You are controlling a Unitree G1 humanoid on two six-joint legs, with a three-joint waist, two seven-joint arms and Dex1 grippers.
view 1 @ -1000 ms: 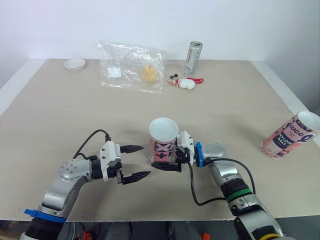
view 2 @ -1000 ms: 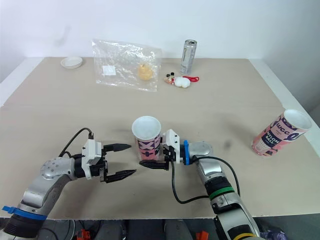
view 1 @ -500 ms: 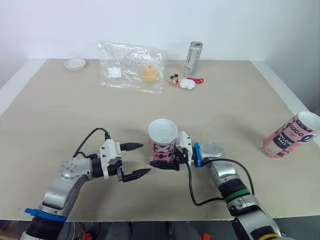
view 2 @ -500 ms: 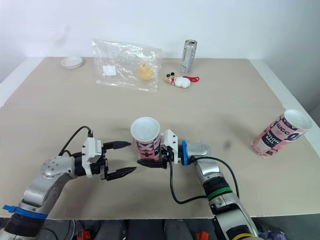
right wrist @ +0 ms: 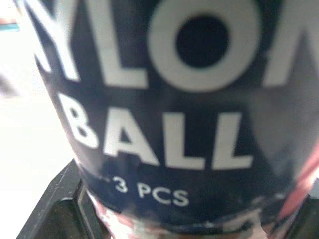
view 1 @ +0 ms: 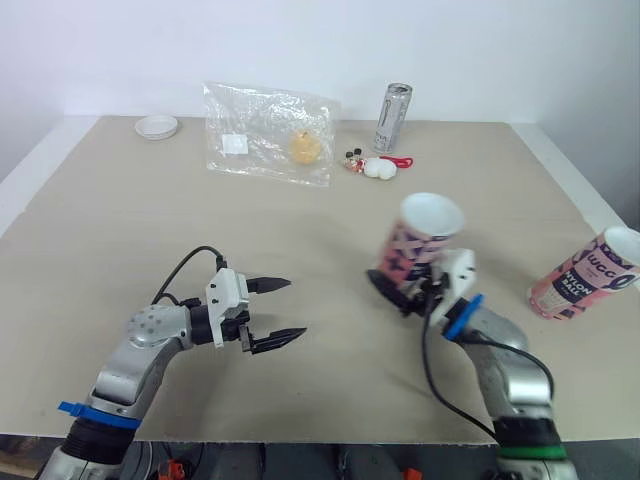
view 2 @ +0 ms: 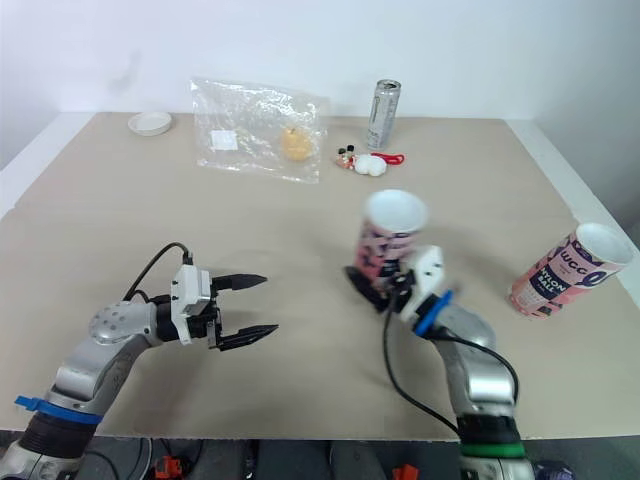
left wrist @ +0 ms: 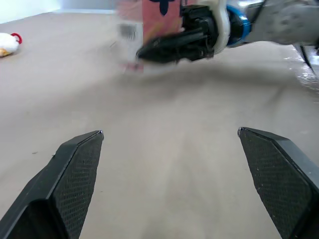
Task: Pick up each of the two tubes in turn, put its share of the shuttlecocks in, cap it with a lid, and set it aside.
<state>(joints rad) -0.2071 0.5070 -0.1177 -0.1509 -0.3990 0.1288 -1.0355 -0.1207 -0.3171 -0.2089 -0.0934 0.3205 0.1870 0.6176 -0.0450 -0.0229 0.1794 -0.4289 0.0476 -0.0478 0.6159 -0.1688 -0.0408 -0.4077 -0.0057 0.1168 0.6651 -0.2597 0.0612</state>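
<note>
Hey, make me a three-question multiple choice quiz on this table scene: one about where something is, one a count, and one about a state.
1. Where does the silver can stand?
A) at the far edge of the table
B) between the two grippers
C) on the floor

2. How many pink tubes are there?
A) one
B) two
C) four

3. How is the left gripper?
A) shut on a tube
B) shut on the can
C) open and empty

Answers:
1 A: it stands upright at the far edge, behind the little toy.
2 B: the held tube is in the right gripper, and the second tube is near the table's right edge.
3 C: its fingers are spread with nothing between them.
</note>
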